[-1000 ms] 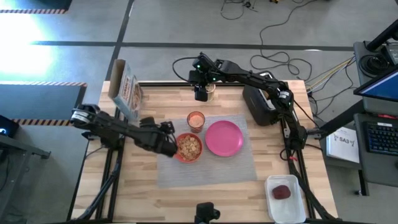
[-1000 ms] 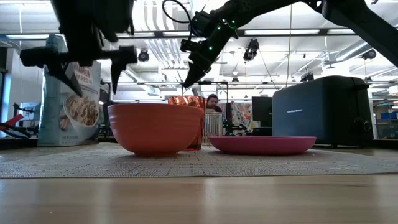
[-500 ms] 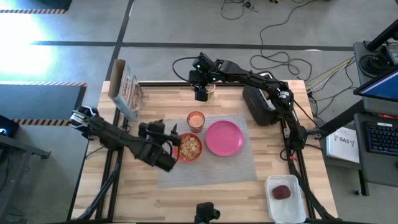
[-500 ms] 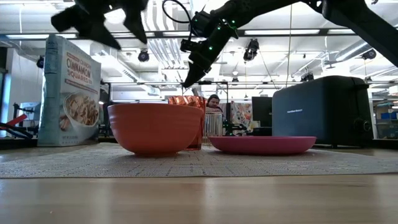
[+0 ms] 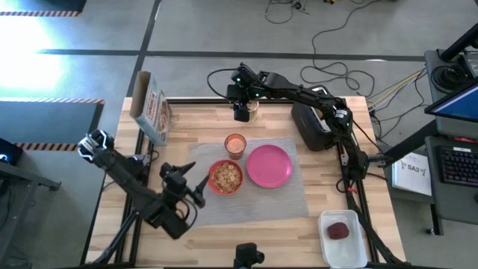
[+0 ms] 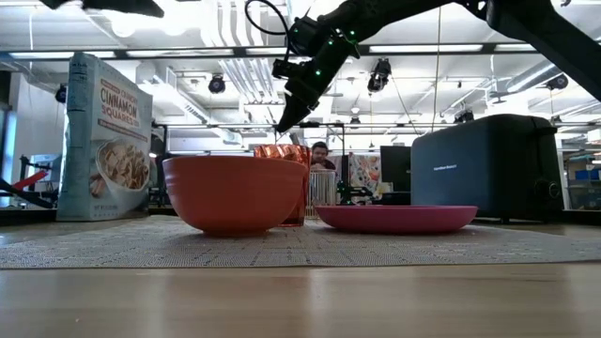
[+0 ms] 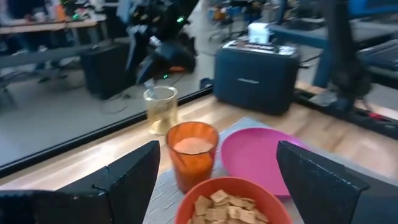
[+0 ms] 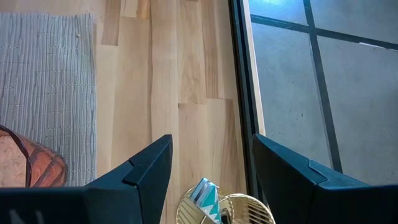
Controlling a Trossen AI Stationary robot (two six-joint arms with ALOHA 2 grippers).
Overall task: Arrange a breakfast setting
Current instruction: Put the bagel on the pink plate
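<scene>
Left gripper (image 5: 196,179): jaws spread wide, holding nothing; raised above the table at about 9 o'clock of the red-orange bowl (image 5: 226,177), fingertips pointing toward it, clear of the rim. Both dark fingers (image 7: 127,180) frame the bowl in the left wrist view.

Right gripper (image 5: 241,113): jaws parted, empty; hanging just above a clear glass (image 5: 252,110) at the far edge of the table, 12 o'clock of the setting. Glass contains a small teal-and-white packet (image 8: 204,193). Fingers (image 8: 140,174) above the glass rim, not touching it.

Red-orange bowl: filled with square cereal pieces (image 7: 224,207); on the left part of the grey woven placemat (image 5: 284,202).

Small orange cup (image 5: 235,143): upright on the placemat's far edge, at 12 o'clock of the bowl, just beside it; holds a pale liquid.

Round pink plate (image 5: 269,165): bare, on the placemat at 3 o'clock of the bowl, just beside it.

Small dark-red item (image 5: 338,231): in a white tray (image 5: 330,250) at the near right corner of the table (image 5: 187,123), well apart from the placemat.

Cereal box (image 5: 151,110): upright, flaps open, at the far left corner, 10 o'clock of the bowl.

Black toaster (image 5: 312,125): on the table at 2 o'clock of the plate, off the placemat.

Person (image 6: 322,155): visible in the room behind, low view, partly hidden by the cup.
</scene>
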